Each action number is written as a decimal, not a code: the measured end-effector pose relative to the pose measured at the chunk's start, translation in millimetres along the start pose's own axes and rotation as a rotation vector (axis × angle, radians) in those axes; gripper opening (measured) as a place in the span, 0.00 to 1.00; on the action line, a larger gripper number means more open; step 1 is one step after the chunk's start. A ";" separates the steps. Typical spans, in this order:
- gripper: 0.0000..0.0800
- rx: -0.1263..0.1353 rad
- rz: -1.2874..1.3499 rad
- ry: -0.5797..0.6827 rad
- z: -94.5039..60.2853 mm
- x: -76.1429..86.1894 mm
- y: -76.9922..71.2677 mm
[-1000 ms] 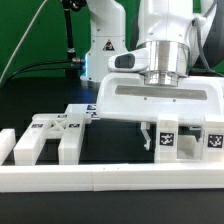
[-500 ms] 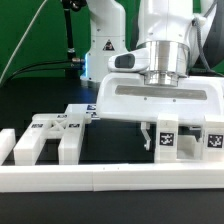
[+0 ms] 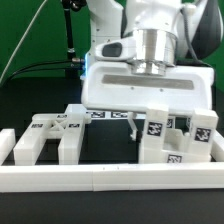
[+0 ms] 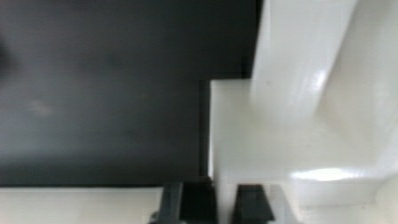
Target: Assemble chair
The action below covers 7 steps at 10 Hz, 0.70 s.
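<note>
1. The long low white border wall runs across the front of the exterior view, nearest the camera.
2. Just behind the wall, toward the exterior view's left, lies a white slotted plastic chair part. Its two bar-shaped prongs have their long axes pointing at the wall, and the black-and-white tags on top face upward.
3. Also just behind the wall, toward the exterior view's right, stands a cluster of white blocky chair pieces. Its two taller pieces rise with their long axes roughly vertical and a lower block sits between them. Their tagged faces are turned toward the wall.
4. Directly behind and above that cluster, the white robot arm comes down with its wrist tilted. Its wide white hand body has its long side parallel to the wall.
5. In the wrist view, the two-finger gripper points down at the black table, and its dark fingers stand close together with the jaws closed. A thin white edge is clamped between them. The tips sit at the edge of a white stepped chair piece, and they grip it.
6. Farthest from the wall, the arm's white base stands on the table, in front of a green backdrop.
</note>
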<state>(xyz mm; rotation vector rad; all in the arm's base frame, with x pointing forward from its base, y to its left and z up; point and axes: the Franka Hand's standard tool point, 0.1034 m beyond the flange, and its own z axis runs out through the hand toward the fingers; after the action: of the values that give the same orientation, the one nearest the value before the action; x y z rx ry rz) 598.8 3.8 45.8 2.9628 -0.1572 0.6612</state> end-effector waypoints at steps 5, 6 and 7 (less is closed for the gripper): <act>0.04 0.059 0.032 -0.147 -36.5 5.6 15.5; 0.04 0.068 0.032 -0.183 -35.5 1.7 13.3; 0.04 0.085 0.035 -0.251 -33.8 -4.4 14.0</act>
<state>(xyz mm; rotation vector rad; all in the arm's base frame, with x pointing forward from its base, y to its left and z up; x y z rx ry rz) 578.9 -5.6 75.5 3.1226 -0.2052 0.3038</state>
